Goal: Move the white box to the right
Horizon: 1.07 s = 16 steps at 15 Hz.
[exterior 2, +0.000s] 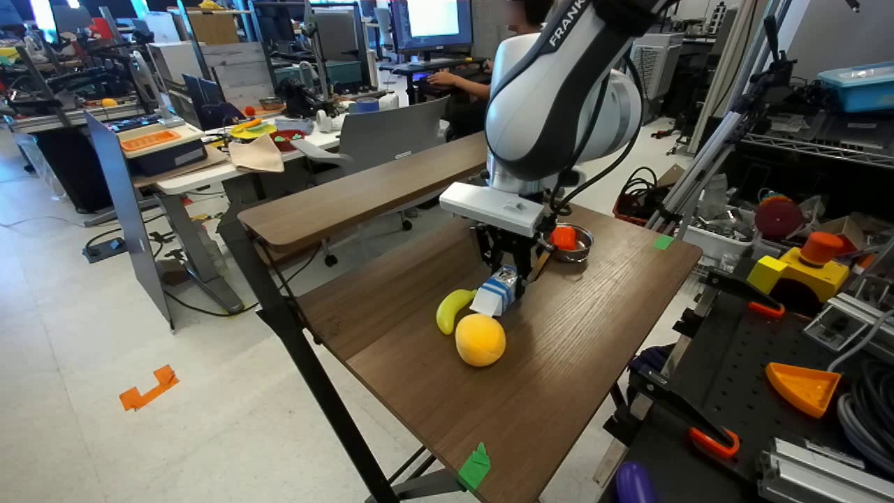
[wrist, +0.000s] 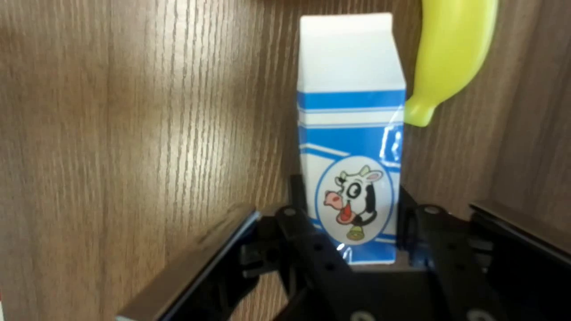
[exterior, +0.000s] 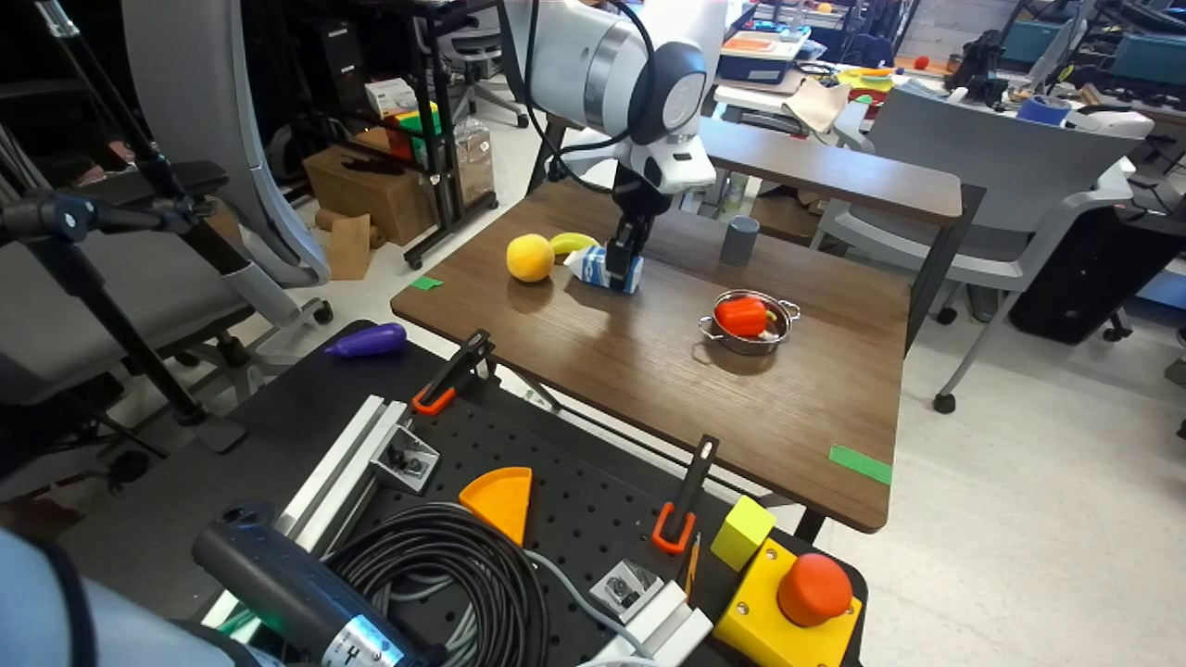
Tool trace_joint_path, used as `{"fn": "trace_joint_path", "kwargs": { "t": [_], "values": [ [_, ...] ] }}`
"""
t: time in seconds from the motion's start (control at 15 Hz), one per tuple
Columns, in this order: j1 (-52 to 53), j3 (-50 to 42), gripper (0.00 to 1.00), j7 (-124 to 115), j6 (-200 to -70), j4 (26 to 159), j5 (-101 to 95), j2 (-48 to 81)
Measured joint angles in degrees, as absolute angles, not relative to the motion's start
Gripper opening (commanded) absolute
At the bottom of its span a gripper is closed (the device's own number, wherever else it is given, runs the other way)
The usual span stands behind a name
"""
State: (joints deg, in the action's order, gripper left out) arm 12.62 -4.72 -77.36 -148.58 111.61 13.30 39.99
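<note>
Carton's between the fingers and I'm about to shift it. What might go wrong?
The hand grips the carton near its base, so the far end might droop when lifted. The banana lies close beside it, perhaps touching; a sideways start could drag it along. A low path toward the metal pot might bump that.

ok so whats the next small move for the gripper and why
Probably a small straight lift before heading right. The gripper looks closed on the white box, fingers at both sides, and the banana lies right beside it, so dragging sideways might nudge the fruit.
</note>
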Motion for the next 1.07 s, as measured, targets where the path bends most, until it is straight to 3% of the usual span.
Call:
{"fn": "trace_joint_path", "kwargs": {
  "t": [0.67, 1.07],
  "values": [
    [11.07, -9.99, 0.18, -77.82, -147.52, 126.63, 5.93, 18.97],
    [4.66, -12.24, 0.18, -79.82, -149.59, 127.06, 4.65, 15.62]
  ]
}}
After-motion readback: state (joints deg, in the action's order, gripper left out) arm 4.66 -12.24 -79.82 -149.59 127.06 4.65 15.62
